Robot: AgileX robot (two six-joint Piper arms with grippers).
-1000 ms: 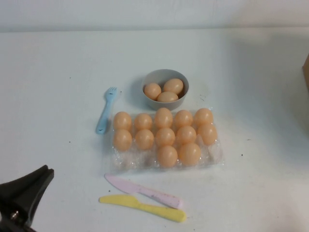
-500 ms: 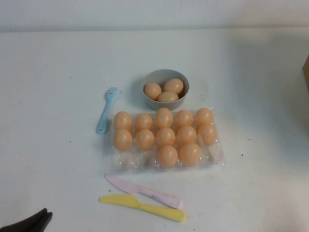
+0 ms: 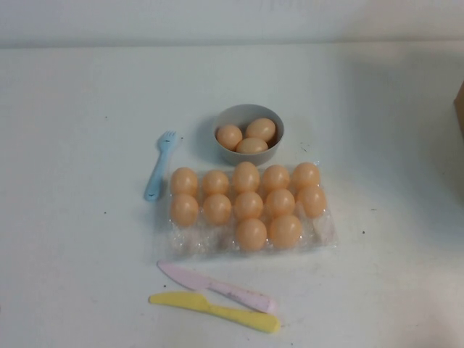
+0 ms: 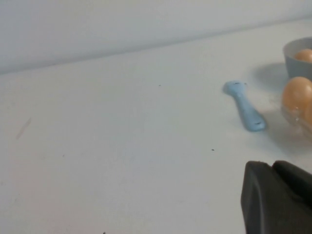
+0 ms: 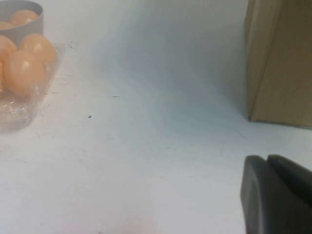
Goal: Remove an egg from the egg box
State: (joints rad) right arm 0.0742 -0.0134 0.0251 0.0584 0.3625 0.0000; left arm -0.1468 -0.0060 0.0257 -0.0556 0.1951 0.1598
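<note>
My work surface is a plain white table under soft, even light. A pale wall closes its far edge.

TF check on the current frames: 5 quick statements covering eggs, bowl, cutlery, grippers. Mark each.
1. The grey bowl holds three eggs. True.
2. Every cup of the egg box is filled. False: the near row has two eggs, and its other three cups are empty.
3. The blue fork lies on the box's left side, apart from it. True.
4. The yellow knife lies between the pink knife and the box. False: the pink knife is the one closer to the box.
5. The left gripper holds an egg. False: it is shut, holds nothing and sits off to the left of the box. The right gripper, also shut, sits to the right, near a cardboard box.
</note>
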